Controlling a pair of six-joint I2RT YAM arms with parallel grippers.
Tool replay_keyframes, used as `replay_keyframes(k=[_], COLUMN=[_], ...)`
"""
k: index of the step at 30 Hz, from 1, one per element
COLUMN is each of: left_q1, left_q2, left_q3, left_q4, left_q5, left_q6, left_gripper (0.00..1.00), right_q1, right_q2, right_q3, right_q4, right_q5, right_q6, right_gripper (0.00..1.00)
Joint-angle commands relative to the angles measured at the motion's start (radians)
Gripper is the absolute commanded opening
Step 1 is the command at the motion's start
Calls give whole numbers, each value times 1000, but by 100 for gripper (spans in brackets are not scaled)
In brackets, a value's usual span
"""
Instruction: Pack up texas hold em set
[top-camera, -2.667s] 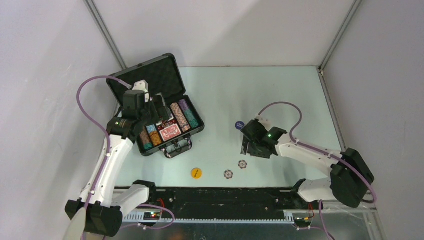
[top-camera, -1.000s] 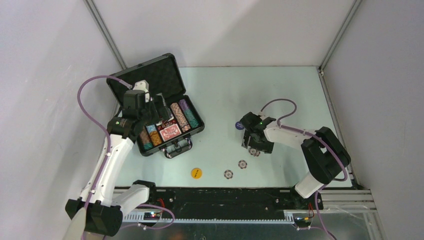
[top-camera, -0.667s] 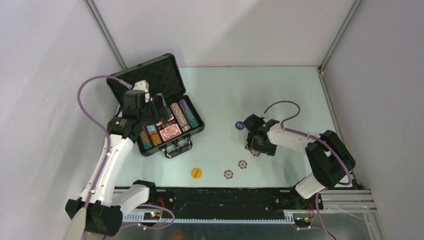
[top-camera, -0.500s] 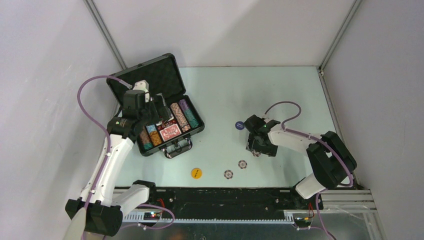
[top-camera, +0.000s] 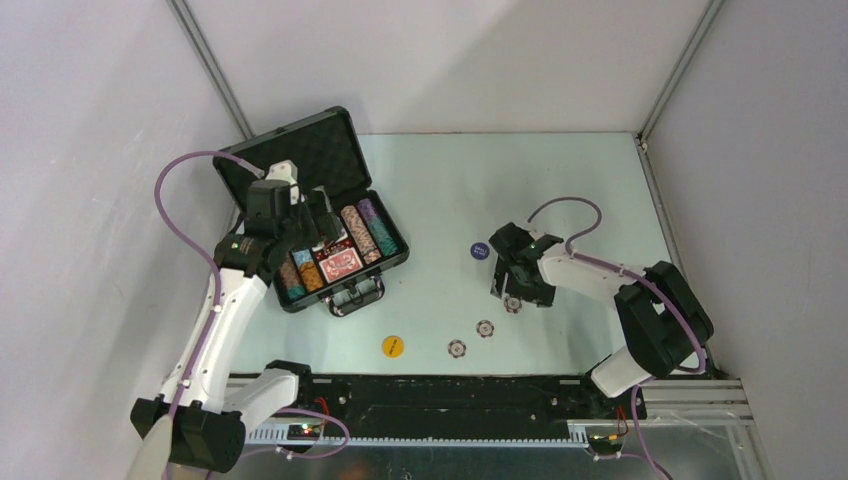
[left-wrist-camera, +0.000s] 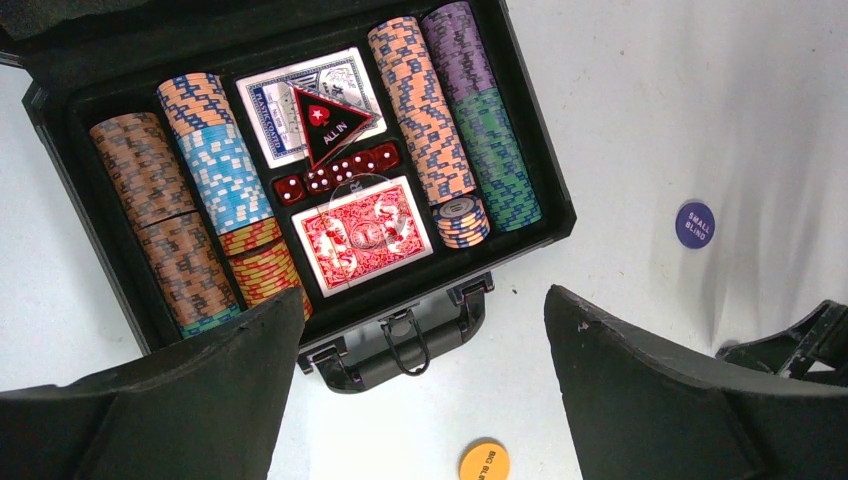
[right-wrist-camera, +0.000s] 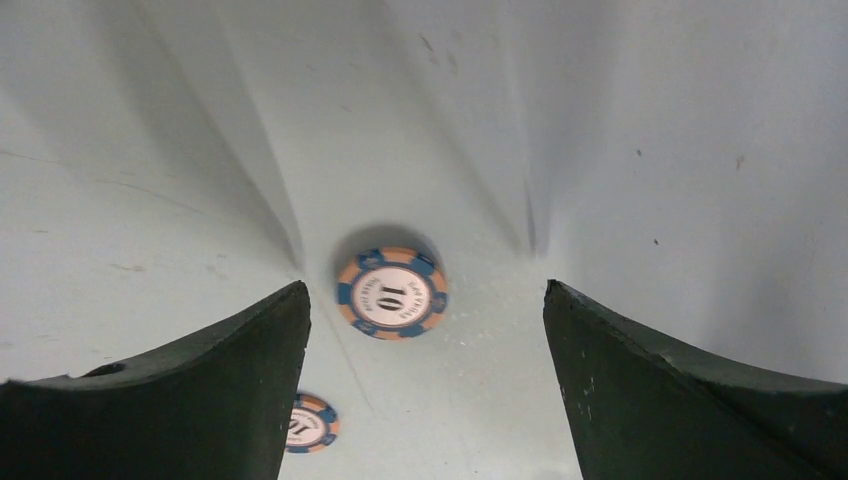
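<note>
The black case (top-camera: 345, 150) lies open at the left, its tray filled with rows of striped chips (left-wrist-camera: 205, 170), a blue deck (left-wrist-camera: 268, 100) and a red deck (left-wrist-camera: 365, 235) with a clear disc on it. My left gripper (left-wrist-camera: 422, 300) hangs open over the case's tray, holding nothing. On the table lie a yellow disc (top-camera: 393, 346), a blue disc (top-camera: 480, 250) and three loose chips (top-camera: 485, 328). My right gripper (right-wrist-camera: 425, 292) stands open over one orange-and-blue "10" chip (right-wrist-camera: 391, 293), which lies flat between the fingers, nearer the left one.
A second "10" chip (right-wrist-camera: 308, 424) lies by my right gripper's left finger. White walls close in the table on the left, back and right. The black rail (top-camera: 440, 395) with the arm bases runs along the near edge.
The right arm swung its elbow round and the gripper shifted slightly back, so the chip at its near side now shows. The left arm has not moved.
</note>
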Motion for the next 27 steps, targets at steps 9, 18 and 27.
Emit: replay_keyframes(k=[9,18,27], left_q1=[11,17,17], left_q2=[-6,-10,-44], left_q3=[-3,-5,-25], left_q4=[17,17,23], left_q5=[-7,-12,-9], left_q6=[22,16,2], left_gripper=[94,94,94], right_q1=[-66,-84,-63], right_q2=[192,426,545], right_q3=[360,603,732], right_q4=[97,74,-8], right_q5=[-124,-154,-106], right_q6=[-316,-355,-383], right_gripper=[97,94,83])
